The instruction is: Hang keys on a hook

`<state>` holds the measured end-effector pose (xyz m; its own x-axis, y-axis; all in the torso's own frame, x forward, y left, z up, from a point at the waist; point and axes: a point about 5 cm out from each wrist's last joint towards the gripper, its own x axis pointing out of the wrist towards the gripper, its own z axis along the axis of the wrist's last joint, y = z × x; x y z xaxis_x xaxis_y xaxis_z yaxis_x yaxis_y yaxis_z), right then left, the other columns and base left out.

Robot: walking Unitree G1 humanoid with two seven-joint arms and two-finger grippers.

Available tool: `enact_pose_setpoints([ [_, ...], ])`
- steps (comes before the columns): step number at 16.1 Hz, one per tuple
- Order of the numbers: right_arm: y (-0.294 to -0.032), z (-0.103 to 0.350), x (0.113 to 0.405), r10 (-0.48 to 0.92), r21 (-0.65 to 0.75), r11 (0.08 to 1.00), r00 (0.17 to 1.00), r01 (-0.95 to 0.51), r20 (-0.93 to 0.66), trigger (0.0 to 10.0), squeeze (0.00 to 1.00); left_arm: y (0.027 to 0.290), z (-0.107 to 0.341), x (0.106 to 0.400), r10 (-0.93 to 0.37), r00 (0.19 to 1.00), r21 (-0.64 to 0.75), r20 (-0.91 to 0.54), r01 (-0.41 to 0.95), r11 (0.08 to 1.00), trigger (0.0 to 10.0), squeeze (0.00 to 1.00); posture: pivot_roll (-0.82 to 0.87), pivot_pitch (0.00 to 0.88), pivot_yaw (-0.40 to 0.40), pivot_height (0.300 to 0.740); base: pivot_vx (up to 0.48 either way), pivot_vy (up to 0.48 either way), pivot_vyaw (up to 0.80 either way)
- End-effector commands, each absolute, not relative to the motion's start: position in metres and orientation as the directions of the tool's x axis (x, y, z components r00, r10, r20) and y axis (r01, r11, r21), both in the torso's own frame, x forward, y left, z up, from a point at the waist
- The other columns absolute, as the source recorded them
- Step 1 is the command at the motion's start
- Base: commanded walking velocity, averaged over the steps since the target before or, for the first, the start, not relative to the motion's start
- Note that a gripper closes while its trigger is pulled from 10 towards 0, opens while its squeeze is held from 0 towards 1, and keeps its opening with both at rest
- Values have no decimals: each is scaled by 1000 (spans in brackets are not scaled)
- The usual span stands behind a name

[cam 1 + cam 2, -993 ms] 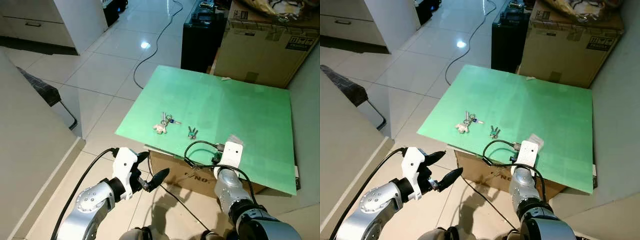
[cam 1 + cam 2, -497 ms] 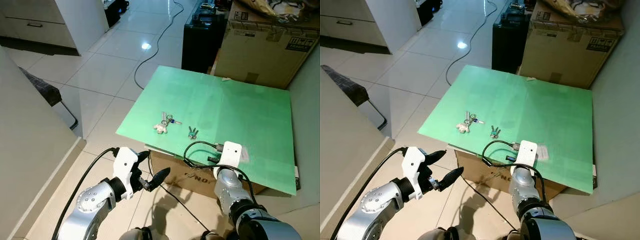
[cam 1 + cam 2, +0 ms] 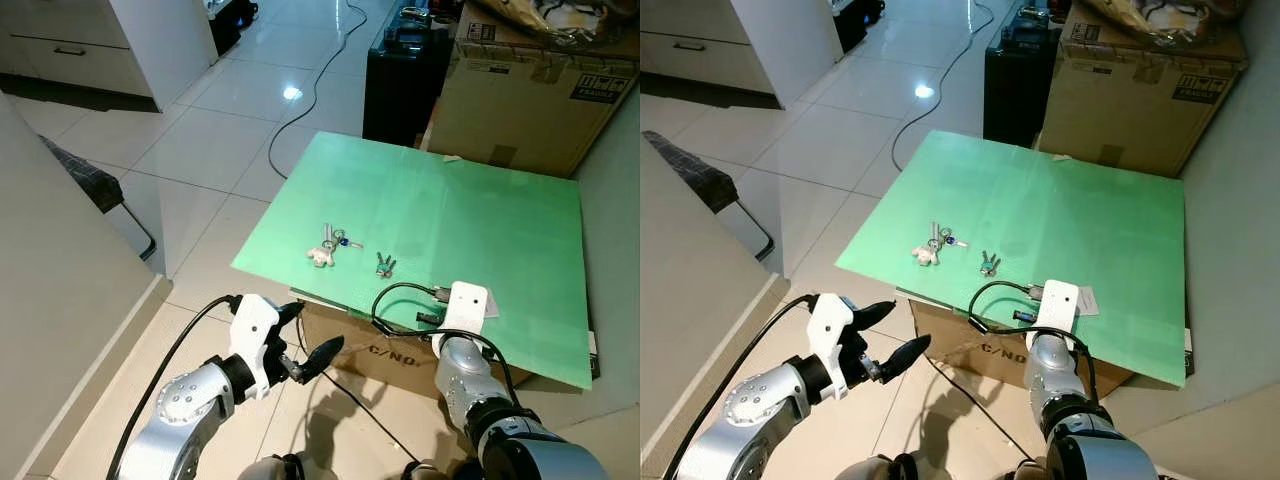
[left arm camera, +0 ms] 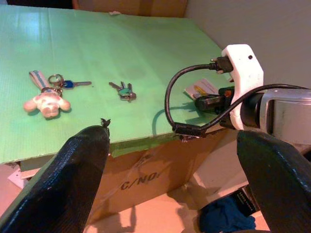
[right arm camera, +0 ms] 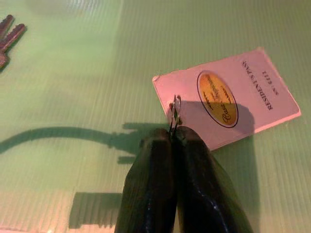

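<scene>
Fingers [image 5: 165,160] of the right gripper [image 5: 173,132] pinch the ring [image 5: 174,112] of a tag [image 5: 228,96] near the board's [image 3: 480,210] front edge; left gripper [image 3: 305,335] gapes.

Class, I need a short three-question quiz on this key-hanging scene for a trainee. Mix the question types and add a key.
1. True or false: the right hand is shut on the ring of the pass card.
2. Which lies nearer the teddy keychain on the green board: A) small key bunch, B) cardboard box?
3. Fill in: the left hand is ____.

Key: 1 true; 2 A; 3 open.
</scene>
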<state>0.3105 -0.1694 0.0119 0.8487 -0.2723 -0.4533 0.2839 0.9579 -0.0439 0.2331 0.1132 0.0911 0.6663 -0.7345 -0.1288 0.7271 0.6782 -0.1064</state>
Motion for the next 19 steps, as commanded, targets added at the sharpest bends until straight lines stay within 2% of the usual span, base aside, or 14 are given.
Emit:
enact_pose_setpoints([
  [1, -165, 14, 312, -247, -71, 968, 869, 240, -429, 0, 0, 112, 88, 233, -740, 658, -111, -139, 733, 671, 10000, 0, 50, 172, 97, 740, 0, 0, 0],
  [6, -151, 27, 319, -193, -124, 979, 932, 162, -308, 0, 0, 109, 88, 236, -747, 652, -114, -132, 738, 665, 10000, 0, 33, 166, 102, 740, 0, 0, 0],
  [16, -154, 25, 316, -189, -141, 978, 935, 153, -300, 0, 0, 107, 87, 238, -753, 645, -107, -134, 746, 658, 10000, 0, 24, 162, 107, 740, 0, 0, 0],
  [18, -154, 19, 313, -188, -150, 978, 918, 143, -350, 0, 0, 106, 86, 238, -752, 646, -105, -135, 745, 659, 10000, 0, 24, 163, 108, 740, 0, 0, 0],
  [19, -155, 15, 310, -186, -143, 980, 907, 141, -379, 10000, 0, 106, 86, 237, -752, 645, -104, -135, 746, 658, 10000, 0, 26, 166, 109, 740, 0, 0, 0],
])
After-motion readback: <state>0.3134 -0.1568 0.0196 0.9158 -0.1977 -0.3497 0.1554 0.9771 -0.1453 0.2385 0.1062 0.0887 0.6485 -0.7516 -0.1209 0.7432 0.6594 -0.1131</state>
